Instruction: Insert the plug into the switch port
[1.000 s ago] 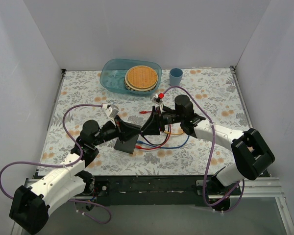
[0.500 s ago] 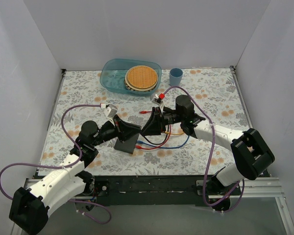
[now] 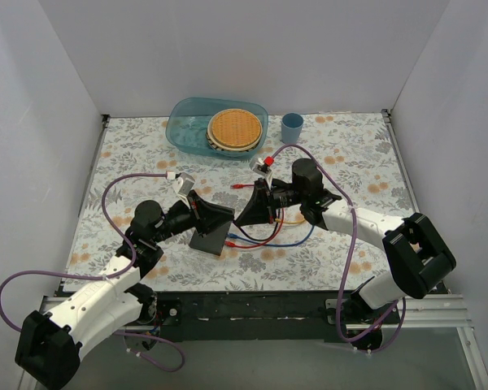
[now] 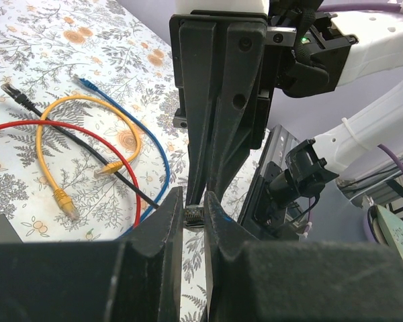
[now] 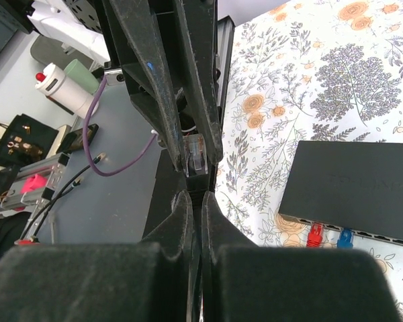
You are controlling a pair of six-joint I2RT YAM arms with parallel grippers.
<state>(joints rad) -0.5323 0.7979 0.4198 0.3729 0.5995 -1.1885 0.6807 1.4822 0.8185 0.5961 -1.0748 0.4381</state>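
Floral table (image 3: pixel 350 154); left end effector (image 4: pixel 193 206) apparently grips plug (image 5: pixel 196 155).

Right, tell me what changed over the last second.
The right gripper closed. The left gripper and right gripper stay tip to tip by the switch, with the plug between the left one's fingers. Nothing was seen being grabbed or released. The bowl and cup have not moved.
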